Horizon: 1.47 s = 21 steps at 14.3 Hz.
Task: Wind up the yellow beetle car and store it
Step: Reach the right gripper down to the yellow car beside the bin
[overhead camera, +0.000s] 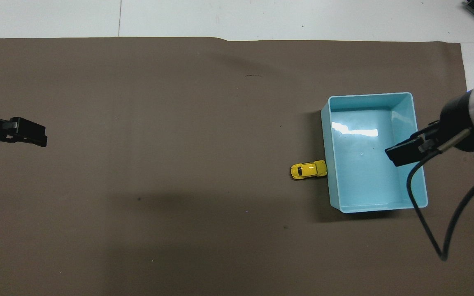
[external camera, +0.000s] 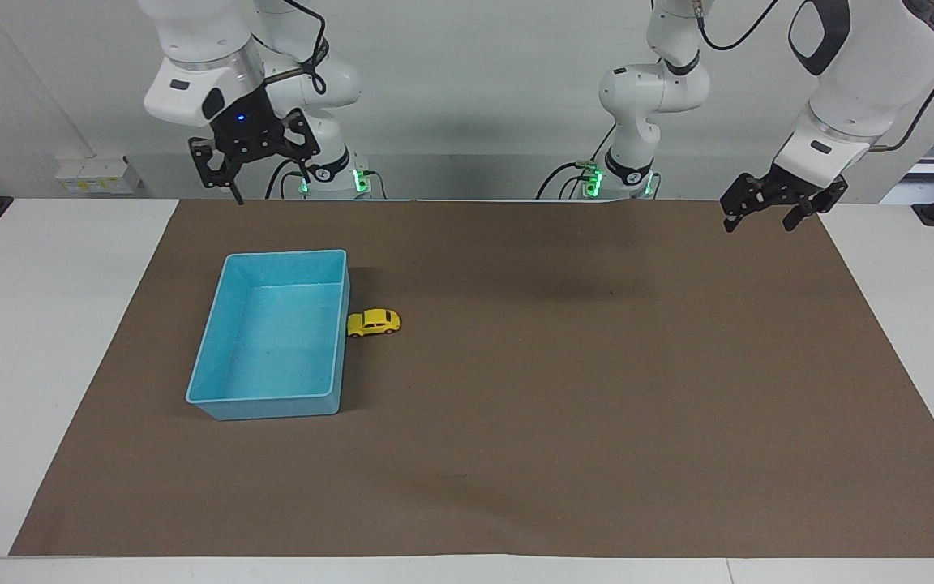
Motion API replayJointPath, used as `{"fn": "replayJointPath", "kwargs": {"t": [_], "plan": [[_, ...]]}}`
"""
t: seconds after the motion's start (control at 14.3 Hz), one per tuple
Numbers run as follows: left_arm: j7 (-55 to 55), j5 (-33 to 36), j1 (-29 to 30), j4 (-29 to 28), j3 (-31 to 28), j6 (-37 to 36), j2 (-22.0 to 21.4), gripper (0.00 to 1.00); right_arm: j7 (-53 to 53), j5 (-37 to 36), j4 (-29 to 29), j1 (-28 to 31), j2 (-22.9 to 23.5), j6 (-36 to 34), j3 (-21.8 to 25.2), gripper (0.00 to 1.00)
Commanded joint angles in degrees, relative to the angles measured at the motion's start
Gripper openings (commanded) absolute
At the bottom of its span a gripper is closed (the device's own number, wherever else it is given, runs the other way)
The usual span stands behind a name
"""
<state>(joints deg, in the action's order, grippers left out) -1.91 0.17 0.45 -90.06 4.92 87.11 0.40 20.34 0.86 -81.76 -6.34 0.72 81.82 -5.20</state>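
A brown paper mat (external camera: 564, 389) covers most of the white worktop (external camera: 37, 324), leaving white margins at both ends. An open light-blue rectangular bin (external camera: 216, 401) stands on the mat toward the right arm's end, its inside bare. A white power strip (external camera: 94, 174) sits by the wall.

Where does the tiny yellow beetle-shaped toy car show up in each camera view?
Facing view: the tiny yellow beetle-shaped toy car sits left of centre on the brown mat, against the long wall of the light-blue rectangular plastic bin.
Overhead view: the car sits right of centre, against the same bin.
Shared landmark: the bin, which the car touches on its side toward the left arm's end.
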Motion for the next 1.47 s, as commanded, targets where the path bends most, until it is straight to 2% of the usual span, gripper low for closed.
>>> {"fn": "replayJointPath", "kwargs": {"t": [0.0,0.28,0.42,0.77,1.4], "plan": [[-0.4,-0.4,0.9,-1.0,0.4,-0.5,-1.2,1.00,10.6,0.7,-7.2,-0.3,-4.4,4.3,0.0,1.00],[-0.4,-0.4,0.9,-1.0,0.4,-0.5,-1.2,1.00,30.3,1.1,-8.7,-0.1,-3.3,8.5,-0.1,1.00],[-0.4,-0.4,0.9,-1.0,0.4,-0.5,-1.2,1.00,35.5,1.5,-10.8,-0.6,-2.7,11.3,-0.2,1.00],[-0.4,-0.4,0.9,-1.0,0.4,-0.5,-1.2,1.00,37.8,1.4,-20.5,-5.5,-2.1,21.6,-0.2,1.00],[-0.4,-0.4,0.9,-1.0,0.4,-0.5,-1.2,1.00,44.4,-0.5,-34.0,-6.8,0.2,37.4,-0.2,1.00]]}}
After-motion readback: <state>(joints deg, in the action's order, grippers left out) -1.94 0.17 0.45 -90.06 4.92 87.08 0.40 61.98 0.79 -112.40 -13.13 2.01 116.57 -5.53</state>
